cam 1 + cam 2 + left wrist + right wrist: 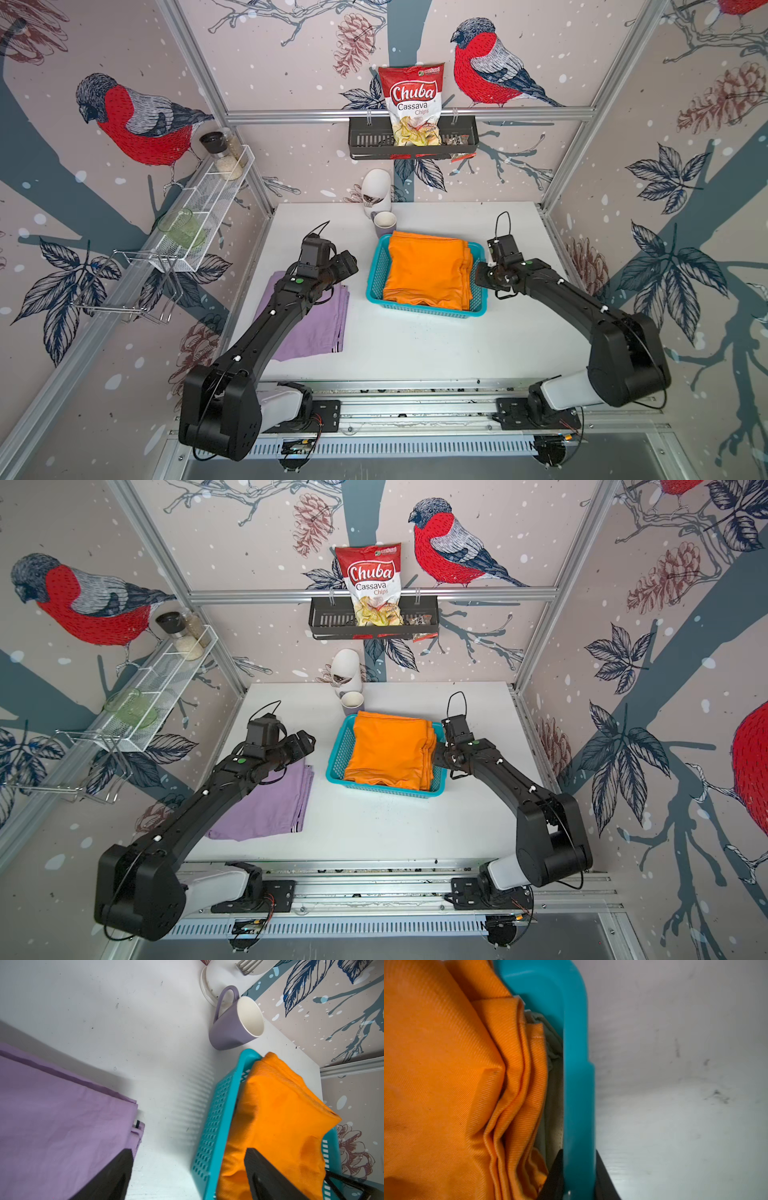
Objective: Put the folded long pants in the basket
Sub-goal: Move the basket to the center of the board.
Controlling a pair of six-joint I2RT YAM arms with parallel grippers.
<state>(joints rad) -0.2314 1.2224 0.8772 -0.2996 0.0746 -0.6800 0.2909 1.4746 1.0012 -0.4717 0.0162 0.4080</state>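
Closest to the lens in the right wrist view, my right gripper is clamped on the rim of the turquoise basket, with one dark finger inside the wall and one outside. Only this view shows the tan pants, a beige strip at frame centre between that wall and the orange pants. Both top views show just orange filling the basket at mid-frame.

My left gripper is spread wide and holds nothing. It sits low in the left wrist view, between the lilac pants and the basket. Those lilac pants lie flat on the white table, left of centre in both top views.

At upper centre, a red-and-white bag in a black rack reads "Chuba Cassava Chips". The left wrist view best shows the handle of the purple mug.
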